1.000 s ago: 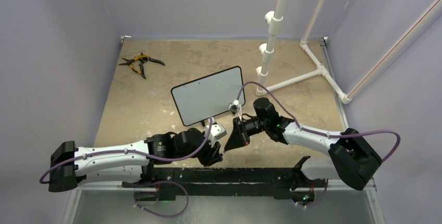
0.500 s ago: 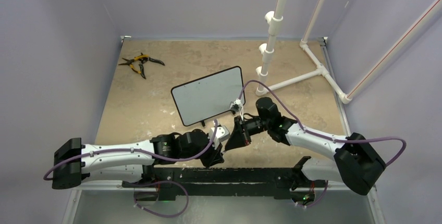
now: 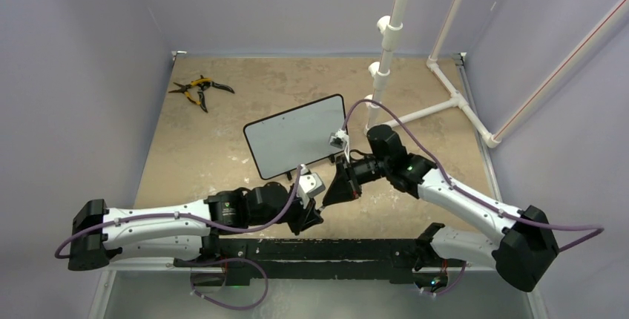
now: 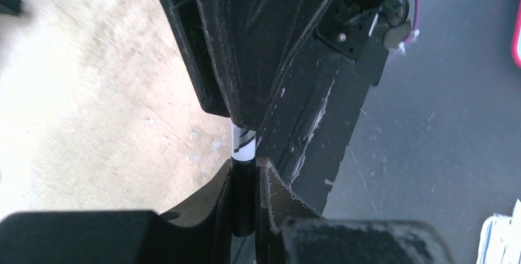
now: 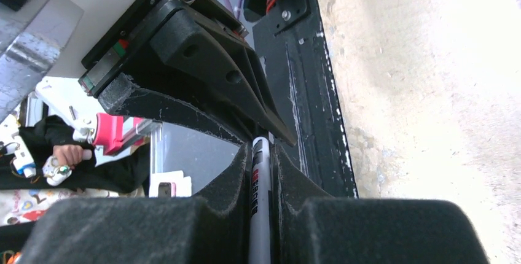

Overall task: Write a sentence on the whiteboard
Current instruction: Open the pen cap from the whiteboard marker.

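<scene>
The whiteboard (image 3: 297,136) stands tilted on the tan table, its face blank; no sentence shows on it. In front of it the two grippers meet tip to tip over a marker. My left gripper (image 3: 314,215) (image 4: 246,164) is shut on the marker's black cap (image 4: 243,196), and the white barrel (image 4: 242,143) runs on into the other gripper. My right gripper (image 3: 331,196) (image 5: 262,147) is shut on the white marker (image 5: 260,181), which lies lengthwise between its fingers.
Yellow-and-black pliers (image 3: 199,89) lie at the far left of the table. A white pipe frame (image 3: 387,56) rises at the back right, with its feet (image 3: 452,104) on the table. A black rail (image 3: 319,248) runs along the near edge.
The right arm's elbow has swung out to the right and its wrist has shifted slightly away from the near edge. The left gripper's jaws have drawn in a little on the cap.
</scene>
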`<state>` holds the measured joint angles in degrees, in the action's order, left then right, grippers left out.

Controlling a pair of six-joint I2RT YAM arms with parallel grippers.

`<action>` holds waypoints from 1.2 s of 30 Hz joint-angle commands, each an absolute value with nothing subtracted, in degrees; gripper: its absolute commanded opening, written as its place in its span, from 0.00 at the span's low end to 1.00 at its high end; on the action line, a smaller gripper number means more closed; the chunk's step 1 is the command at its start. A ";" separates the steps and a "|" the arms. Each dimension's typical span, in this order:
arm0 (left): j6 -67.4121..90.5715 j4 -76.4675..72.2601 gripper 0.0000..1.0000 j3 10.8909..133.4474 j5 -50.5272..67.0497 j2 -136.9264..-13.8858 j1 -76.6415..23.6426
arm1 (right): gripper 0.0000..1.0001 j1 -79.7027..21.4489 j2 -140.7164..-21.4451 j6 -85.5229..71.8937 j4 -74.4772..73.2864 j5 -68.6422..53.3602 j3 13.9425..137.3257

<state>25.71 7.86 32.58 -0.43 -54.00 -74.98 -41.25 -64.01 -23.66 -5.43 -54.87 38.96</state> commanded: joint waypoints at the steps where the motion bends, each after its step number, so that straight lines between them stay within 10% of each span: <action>1: 21.86 15.75 0.00 37.01 -3.65 -50.99 -75.59 | 0.00 -38.11 -60.66 -19.52 -13.28 -51.25 49.71; 36: 4.32 19.60 0.00 41.53 -3.57 -50.67 -75.32 | 0.00 -31.11 -61.69 -4.30 -43.77 -40.95 83.22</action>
<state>5.82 19.64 41.34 -4.56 -51.05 -75.09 -31.00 -62.48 -5.34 -43.27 -43.59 80.97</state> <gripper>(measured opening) 0.116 0.129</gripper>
